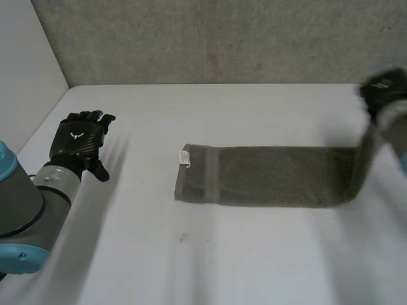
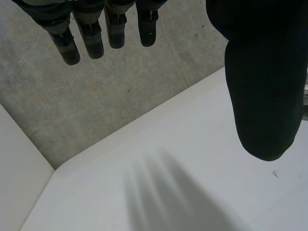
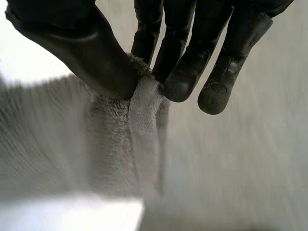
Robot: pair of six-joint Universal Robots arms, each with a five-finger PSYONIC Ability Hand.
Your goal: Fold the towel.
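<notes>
A grey-green towel, folded into a long narrow strip, lies across the middle of the white table, with a small white tag at its left end. My right hand is raised at the far right and pinches the towel's right end, which rises off the table. In the right wrist view the thumb and fingers press the towel's edge between them. My left hand hovers open over the table's left side, apart from the towel, fingers straight.
A grey wall runs behind the table's far edge, and a white panel stands at the left. My left arm takes up the near left corner.
</notes>
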